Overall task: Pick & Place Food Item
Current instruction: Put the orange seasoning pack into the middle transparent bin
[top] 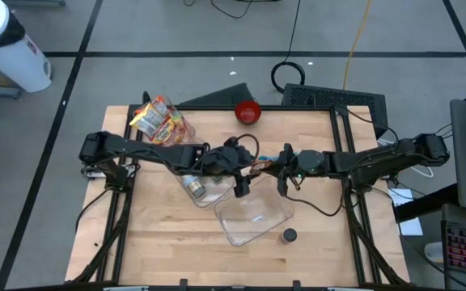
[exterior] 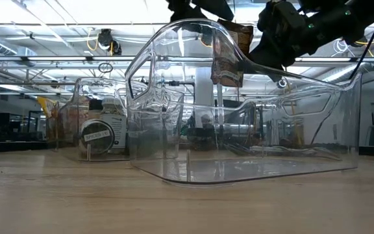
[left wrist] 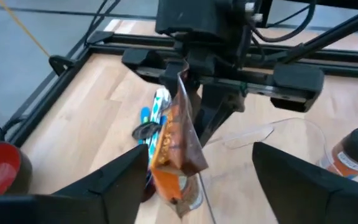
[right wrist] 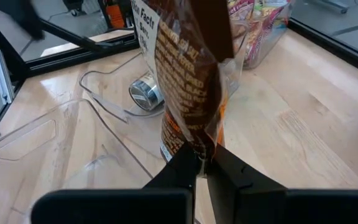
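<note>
A brown-and-orange snack packet (left wrist: 178, 140) hangs over the table's middle, above the far rim of an empty clear tub (top: 253, 217). My right gripper (right wrist: 199, 158) is shut on the packet's end and reaches in from the table's right. My left gripper (left wrist: 197, 177) comes from the left and stands open. Its two fingers (left wrist: 114, 183) stand on either side of the packet's free upper end; I cannot tell whether they touch it. In the high view the two grippers face each other, left (top: 239, 183) and right (top: 281, 171), with the packet (top: 264, 166) between them. My right gripper pinches the packet's end seam (right wrist: 195, 147) between its two shut fingers. It comes almost level from the table's right. The packet sticks out past the fingertips toward the left gripper, lifted clear of the table and the tub.
A second clear tub (top: 162, 121) full of bright snack bags stands at the far left. A red bowl (top: 247, 111) sits at the far edge. A jar (top: 194, 187) lies on its side left of the empty tub. A dark-capped bottle (top: 289, 235) stands near its right.
</note>
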